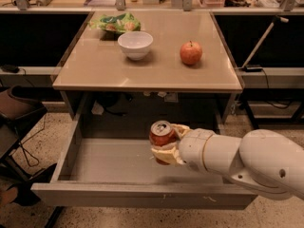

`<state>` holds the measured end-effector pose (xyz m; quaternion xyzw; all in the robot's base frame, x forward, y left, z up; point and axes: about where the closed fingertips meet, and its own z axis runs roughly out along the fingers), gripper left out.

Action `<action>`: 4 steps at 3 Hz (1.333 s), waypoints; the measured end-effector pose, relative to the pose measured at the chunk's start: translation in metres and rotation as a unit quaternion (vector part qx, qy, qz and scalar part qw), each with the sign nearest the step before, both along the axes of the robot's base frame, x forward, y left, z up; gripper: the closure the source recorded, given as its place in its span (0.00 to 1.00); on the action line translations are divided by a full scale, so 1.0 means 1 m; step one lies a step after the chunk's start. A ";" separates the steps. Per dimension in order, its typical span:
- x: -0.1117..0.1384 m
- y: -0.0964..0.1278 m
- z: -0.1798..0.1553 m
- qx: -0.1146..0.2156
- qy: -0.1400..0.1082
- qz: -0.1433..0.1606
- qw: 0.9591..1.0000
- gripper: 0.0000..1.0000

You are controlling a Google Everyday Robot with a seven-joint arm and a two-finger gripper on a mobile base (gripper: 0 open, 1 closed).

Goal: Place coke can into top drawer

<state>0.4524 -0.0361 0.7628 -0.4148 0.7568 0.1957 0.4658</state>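
The coke can (160,136), red with a silver top, stands upright in my gripper (167,144), which is shut on it. The white arm reaches in from the right. The can hangs over the middle of the open top drawer (109,163), above its grey floor. The can's middle is partly hidden by the cream fingers (164,155).
On the tan tabletop (95,68) stand a white bowl (135,44), a red apple (190,52) and a green chip bag (115,22). The drawer's front panel (142,195) lies nearest me. A dark chair (19,113) is at the left.
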 end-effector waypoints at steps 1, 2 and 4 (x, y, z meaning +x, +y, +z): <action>0.011 0.003 -0.023 -0.015 0.015 0.002 1.000 1.00; 0.031 0.011 -0.068 -0.017 0.046 -0.009 0.999 1.00; 0.047 0.015 -0.102 -0.019 0.064 -0.027 0.997 0.81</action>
